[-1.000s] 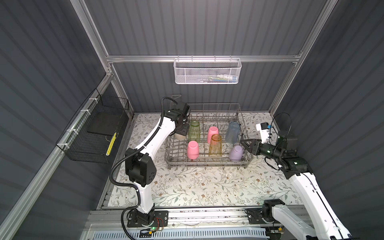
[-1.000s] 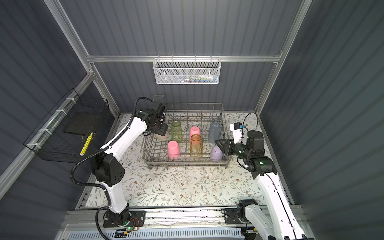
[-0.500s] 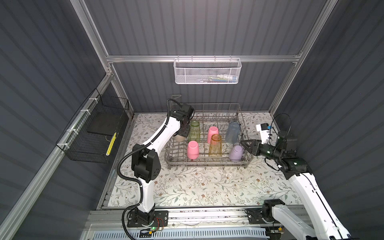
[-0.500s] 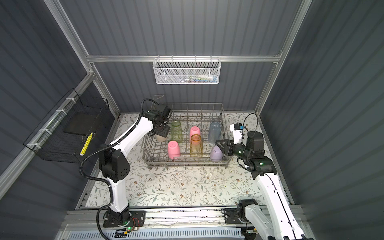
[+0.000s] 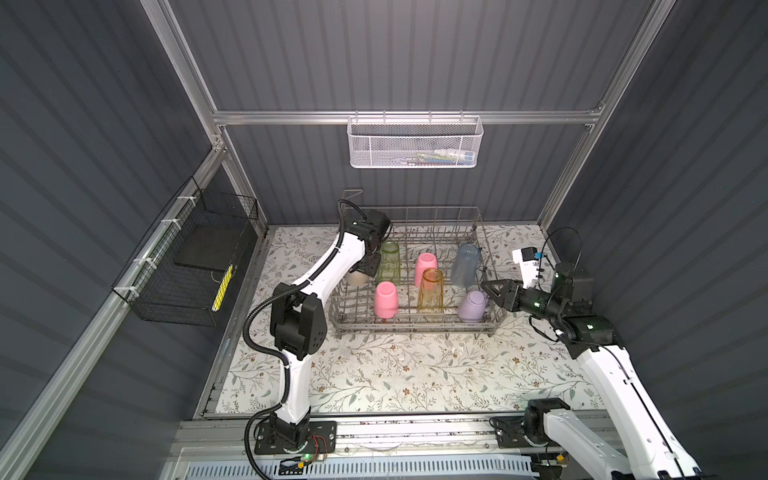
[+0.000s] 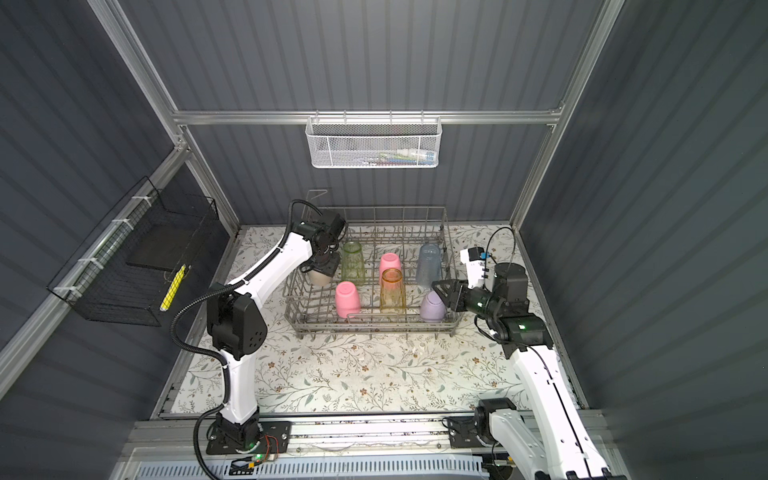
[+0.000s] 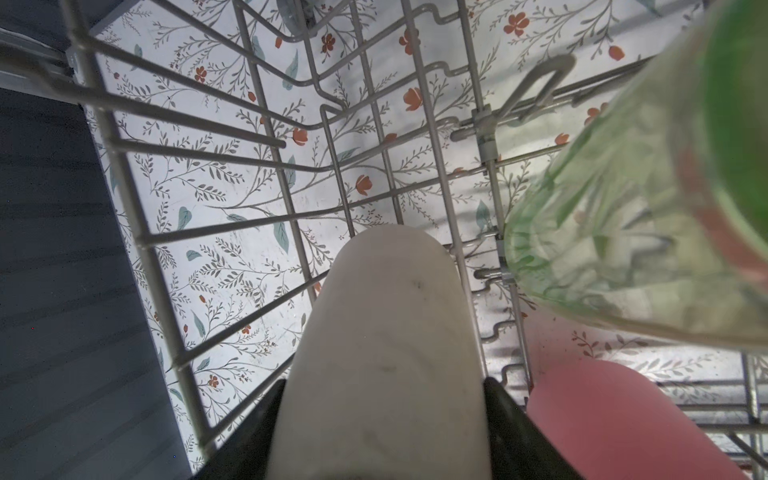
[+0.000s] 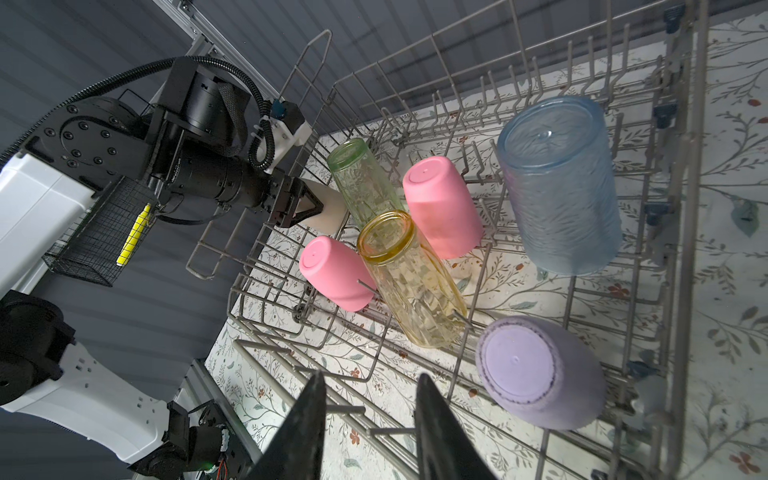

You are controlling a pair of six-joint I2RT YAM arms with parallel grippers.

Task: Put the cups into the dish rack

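The left arm is rising from its base, bending at the elbow and reaching its forearm to the left end of the dish rack (image 5: 415, 326), with the wrist tipping downward. The left end effector (image 7: 384, 386) is clamping the beige cup (image 7: 386, 332) inside the rack, just beside the green cup (image 5: 390, 262). The right arm is stretching level over the desk (image 5: 415, 374). The right end effector (image 8: 370, 376) is standing narrowly parted and empty near the overturned lilac cup (image 5: 471, 305).

Left wrist view: beige cup (image 7: 382, 353) cut off at the frame edge; green cup (image 7: 648, 208) blurred, cropped; in both top views my left gripper (image 5: 365, 268) hides most of the beige cup; white mesh basket (image 5: 374, 145) contents too small for me to tell.
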